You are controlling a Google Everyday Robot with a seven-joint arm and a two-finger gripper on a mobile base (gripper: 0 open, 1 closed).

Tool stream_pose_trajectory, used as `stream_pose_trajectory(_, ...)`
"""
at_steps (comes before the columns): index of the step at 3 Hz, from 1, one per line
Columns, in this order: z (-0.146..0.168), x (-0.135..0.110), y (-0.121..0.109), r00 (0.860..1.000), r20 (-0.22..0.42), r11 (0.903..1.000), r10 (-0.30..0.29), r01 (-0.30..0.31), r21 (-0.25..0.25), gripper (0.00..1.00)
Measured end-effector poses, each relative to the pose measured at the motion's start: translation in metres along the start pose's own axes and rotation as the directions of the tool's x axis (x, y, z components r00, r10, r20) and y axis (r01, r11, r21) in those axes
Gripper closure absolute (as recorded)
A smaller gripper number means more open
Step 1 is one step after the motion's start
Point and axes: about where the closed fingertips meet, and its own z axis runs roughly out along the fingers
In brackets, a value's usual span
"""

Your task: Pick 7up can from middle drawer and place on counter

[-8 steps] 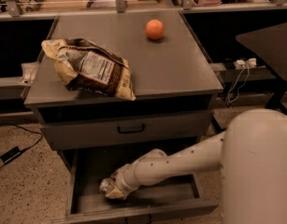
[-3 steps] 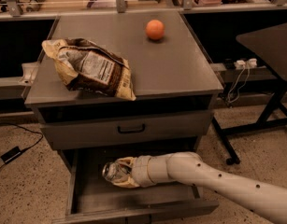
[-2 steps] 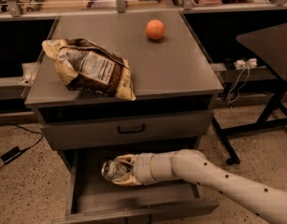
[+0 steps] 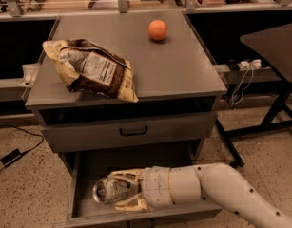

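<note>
One hand point(image 4: 117, 191) gripping one 7up can point(image 4: 101, 192) above middle drawer point(image 4: 91, 167); one orange point(image 4: 157, 30) atop counter point(image 4: 183, 65).

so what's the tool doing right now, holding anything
tool: closed on the can, fingers above and below it, raised above the open lower drawer
</note>
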Motion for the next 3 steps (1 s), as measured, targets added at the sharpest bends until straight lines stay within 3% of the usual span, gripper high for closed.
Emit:
stream_pose_trajectory(1, -0.071, -0.085, -0.050, 0.980, -0.141, 0.9813, -0.143, 0.159, 0.109, 1.00)
stream_pose_trajectory(2, -0.143, -0.115, -0.102, 0.955, -0.297, 0.9784, 0.017, 0.045, 0.202, 1.00)
stream_pose_trajectory(3, -0.156, -0.144, -0.133, 0.941, -0.336, 0.9680, 0.052, 0.035, 0.248, 1.00)
